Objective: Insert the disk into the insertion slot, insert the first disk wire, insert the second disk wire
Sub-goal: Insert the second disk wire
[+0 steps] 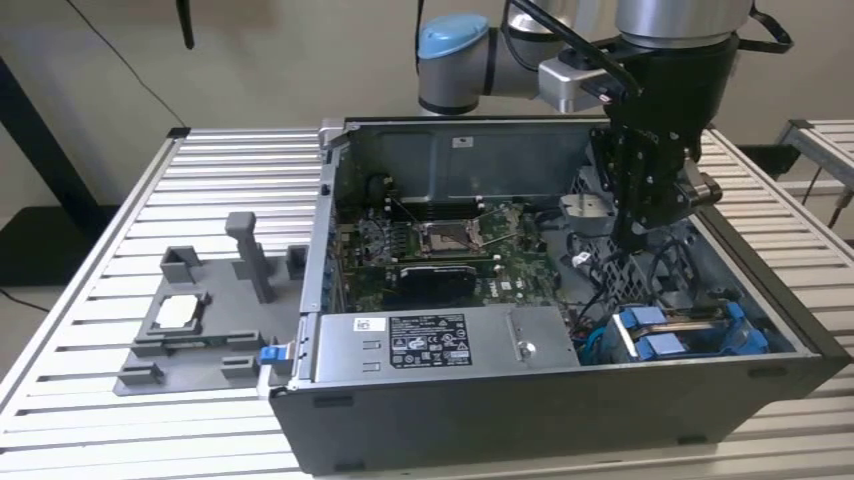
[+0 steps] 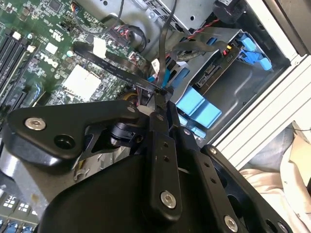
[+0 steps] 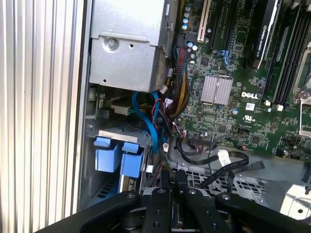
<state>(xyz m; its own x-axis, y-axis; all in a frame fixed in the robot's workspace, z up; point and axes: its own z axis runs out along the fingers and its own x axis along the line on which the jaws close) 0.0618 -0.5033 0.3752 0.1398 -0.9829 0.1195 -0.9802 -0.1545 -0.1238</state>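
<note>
On the worktop (image 1: 214, 170) of pale metal slats: an open dark computer case (image 1: 561, 420) laid on its side, toward three o'clock in the exterior view. At nine o'clock of the case, just beside its wall, a flat grey plastic tray (image 1: 200, 345) with upright posts, resting across the slats.

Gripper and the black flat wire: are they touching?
Touching. In the second wrist view the gripper is shut on the end of the black flat wire, with the wire's end pinched right at the tips and no gap showing.
</note>
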